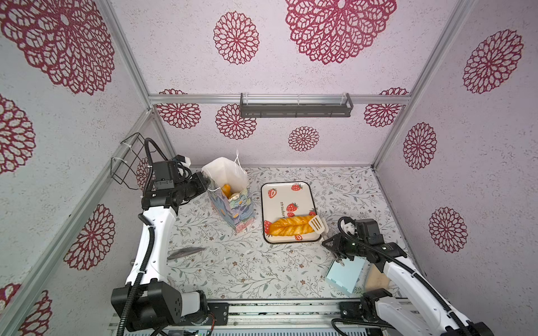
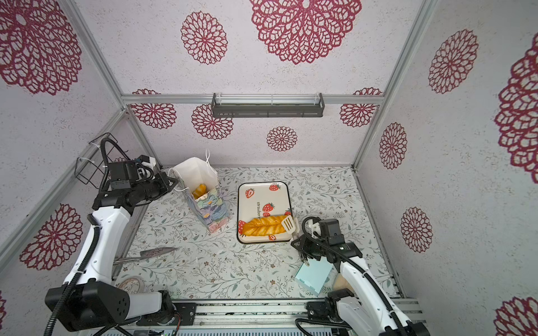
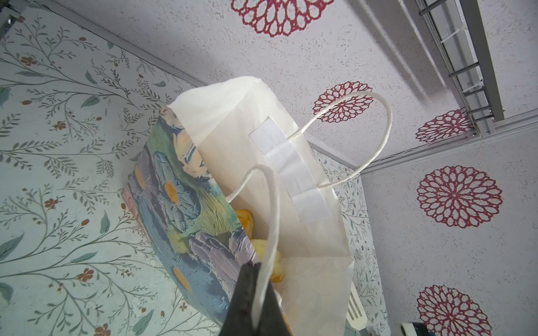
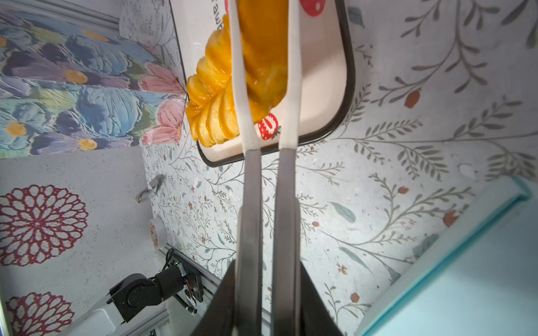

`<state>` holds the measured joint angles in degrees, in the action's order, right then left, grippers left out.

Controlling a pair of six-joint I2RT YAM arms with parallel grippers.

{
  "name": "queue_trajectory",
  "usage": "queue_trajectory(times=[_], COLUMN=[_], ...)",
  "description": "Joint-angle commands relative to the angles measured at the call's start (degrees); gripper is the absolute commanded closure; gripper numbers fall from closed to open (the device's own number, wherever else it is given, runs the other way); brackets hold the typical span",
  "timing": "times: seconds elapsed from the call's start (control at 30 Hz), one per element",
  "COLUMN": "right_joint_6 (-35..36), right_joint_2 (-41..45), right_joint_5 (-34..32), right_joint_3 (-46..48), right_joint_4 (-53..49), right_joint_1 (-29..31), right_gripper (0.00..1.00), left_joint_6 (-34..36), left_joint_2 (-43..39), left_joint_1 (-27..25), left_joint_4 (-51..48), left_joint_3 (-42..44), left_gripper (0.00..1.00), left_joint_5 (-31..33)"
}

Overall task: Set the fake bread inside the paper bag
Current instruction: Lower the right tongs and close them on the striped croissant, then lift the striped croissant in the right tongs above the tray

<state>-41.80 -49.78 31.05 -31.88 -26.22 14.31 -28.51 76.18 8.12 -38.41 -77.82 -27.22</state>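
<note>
Tongs (image 4: pixel 251 189), squeezed in the closed right tool (image 4: pixel 267 296), bracket one end of the braided loaf (image 1: pixel 291 227) on the strawberry tray (image 1: pixel 286 189), apparently for lifting. Meanwhile the left tool (image 3: pixel 256 279) is clamped on a cord handle (image 3: pixel 272 218), seemingly steadying the paper bag (image 1: pixel 233 209), where other bread (image 1: pixel 226 189) already sits.

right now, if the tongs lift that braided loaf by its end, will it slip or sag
Probably slippery: the braided loaf looks glossy. The tongs straddle only one end, so it may pivot downward. It lies straight on the tray, so likely stiff.
</note>
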Motion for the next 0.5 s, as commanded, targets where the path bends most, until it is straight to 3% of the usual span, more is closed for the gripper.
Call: queue_trajectory(times=[0.0,0.47], right_joint_6=[-1.56,-0.83], right_joint_2=[2.12,3.02], right_joint_5=[2.61,2.79], right_joint_3=[-2.11,-9.64], right_joint_4=[5.54,5.99], right_joint_1=[-1.07,-2.56], right_gripper=[0.78,0.78], left_joint_6=[0.46,0.85], left_joint_2=[-0.06,-0.81], left_joint_1=[-0.55,-0.56], left_joint_4=[-0.61,-1.49], left_joint_3=[-0.97,-1.36], left_gripper=[0.96,0.96], left_joint_5=[0.68,0.94])
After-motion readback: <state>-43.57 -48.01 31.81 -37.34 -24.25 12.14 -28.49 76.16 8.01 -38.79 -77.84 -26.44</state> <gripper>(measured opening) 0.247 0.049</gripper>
